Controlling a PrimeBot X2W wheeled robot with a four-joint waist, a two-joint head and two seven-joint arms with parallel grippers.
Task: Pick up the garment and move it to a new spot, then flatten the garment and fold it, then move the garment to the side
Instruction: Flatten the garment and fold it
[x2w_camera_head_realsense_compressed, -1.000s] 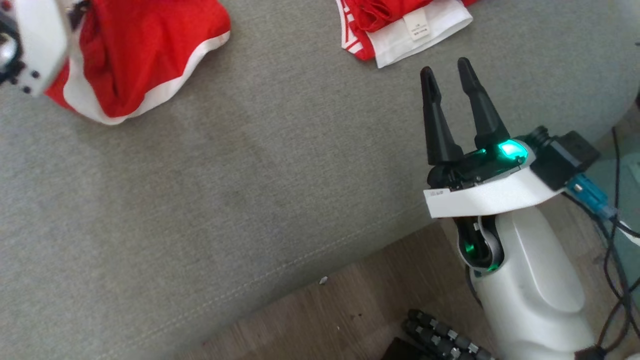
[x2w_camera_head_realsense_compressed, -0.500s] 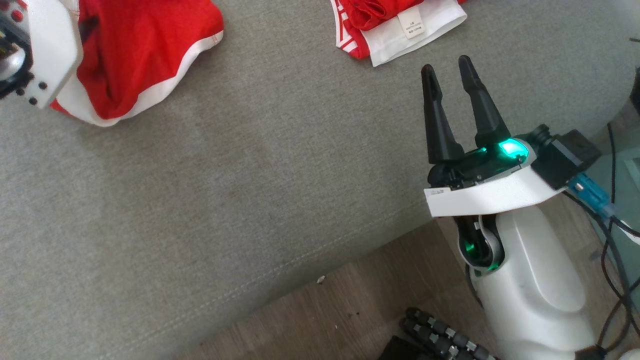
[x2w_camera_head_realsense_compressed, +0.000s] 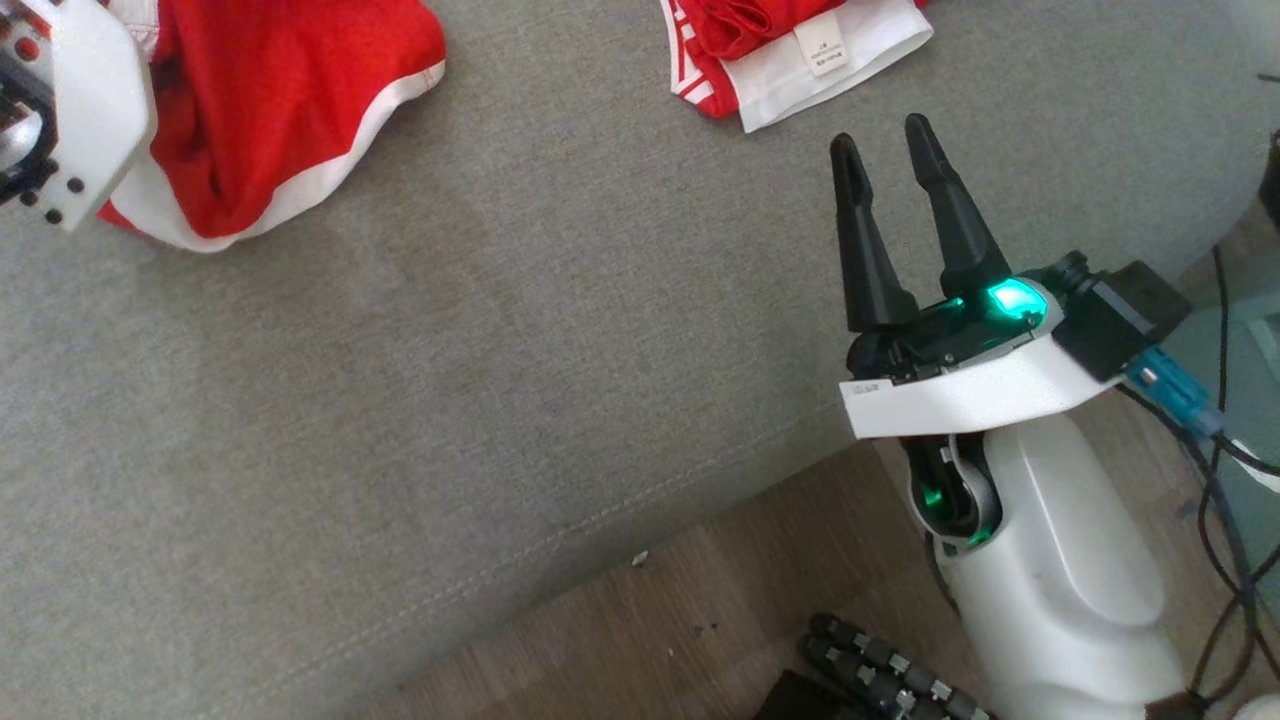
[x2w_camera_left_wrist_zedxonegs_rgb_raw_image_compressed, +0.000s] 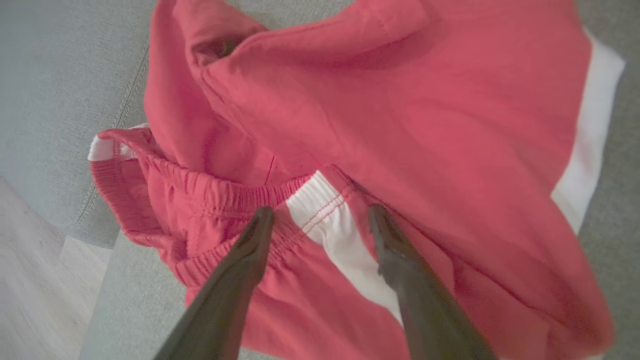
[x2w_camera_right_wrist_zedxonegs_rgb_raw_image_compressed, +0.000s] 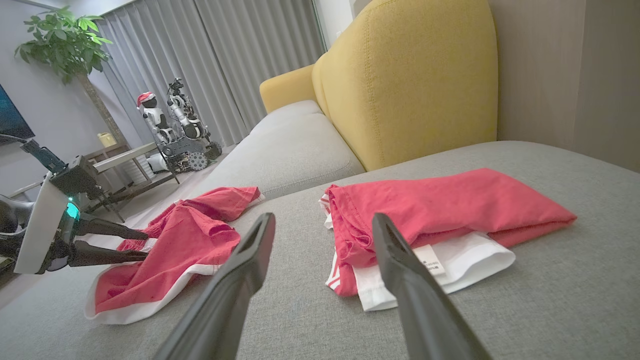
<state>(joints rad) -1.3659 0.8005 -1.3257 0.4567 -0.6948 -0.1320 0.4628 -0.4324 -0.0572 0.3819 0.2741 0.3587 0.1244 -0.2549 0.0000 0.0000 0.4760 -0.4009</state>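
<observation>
Red shorts (x2w_camera_head_realsense_compressed: 280, 110) with white trim lay crumpled on the grey sofa seat (x2w_camera_head_realsense_compressed: 500, 350), far left in the head view and close to the seat's edge. Fabric was bunched and folded over itself, with the elastic waistband (x2w_camera_left_wrist_zedxonegs_rgb_raw_image_compressed: 215, 195) turned up and a white side stripe (x2w_camera_left_wrist_zedxonegs_rgb_raw_image_compressed: 330, 220) running across it. The left hand (x2w_camera_left_wrist_zedxonegs_rgb_raw_image_compressed: 321, 212) was over the shorts with its fingers spread wide, nothing between them, the tips at the waistband on either side of the white stripe. Whether they pressed into the cloth could not be told. Well apart from the shorts on the same seat lay a folded stack of red and white garments (x2w_camera_head_realsense_compressed: 800, 50), with a white label (x2w_camera_head_realsense_compressed: 820, 45) facing up. The right hand (x2w_camera_head_realsense_compressed: 880, 133) hung above bare grey fabric just short of that stack, its fingers spread and empty, pointing toward it. A green light glowed at its wrist. A yellow backrest (x2w_camera_right_wrist_zedxonegs_rgb_raw_image_compressed: 410, 75) rose behind the stack. A wooden floor (x2w_camera_head_realsense_compressed: 700, 610) showed below the seat edge, with dark cables (x2w_camera_head_realsense_compressed: 1215, 470) trailing beside the right arm. Farther back stood grey curtains (x2w_camera_right_wrist_zedxonegs_rgb_raw_image_compressed: 225, 55), a potted plant (x2w_camera_right_wrist_zedxonegs_rgb_raw_image_compressed: 60, 40) and two other robots (x2w_camera_right_wrist_zedxonegs_rgb_raw_image_compressed: 175, 125) on the floor beside a low table.
</observation>
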